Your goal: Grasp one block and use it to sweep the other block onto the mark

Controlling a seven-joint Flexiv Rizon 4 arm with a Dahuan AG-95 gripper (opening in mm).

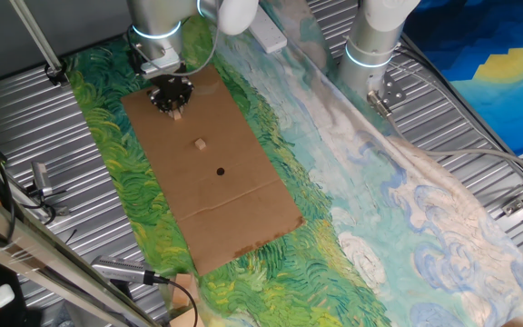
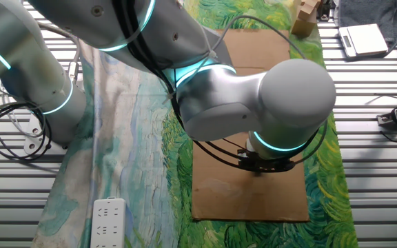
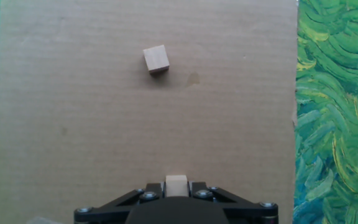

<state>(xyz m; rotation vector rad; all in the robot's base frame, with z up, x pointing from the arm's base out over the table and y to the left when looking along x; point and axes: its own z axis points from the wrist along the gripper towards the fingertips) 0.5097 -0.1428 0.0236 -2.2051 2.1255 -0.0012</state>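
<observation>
My gripper (image 1: 174,107) hangs over the far end of the brown cardboard sheet (image 1: 243,218) and is shut on a small tan cube (image 3: 176,185), which shows between the jaws in the hand view. The other tan cube (image 1: 200,143) lies loose on the cardboard ahead of the gripper, and it also shows in the hand view (image 3: 156,60). The mark (image 1: 221,171), a small black dot, lies on the cardboard a little beyond the loose cube. The mark is out of the hand view. In the other fixed view the arm hides both cubes and the mark.
The cardboard lies on a green and blue painted cloth (image 1: 352,182). A second arm's base (image 1: 370,45) stands at the back right. A white power strip (image 2: 109,220) lies on the cloth. Wooden pieces (image 2: 307,17) and a small scale (image 2: 364,38) sit beyond the cardboard.
</observation>
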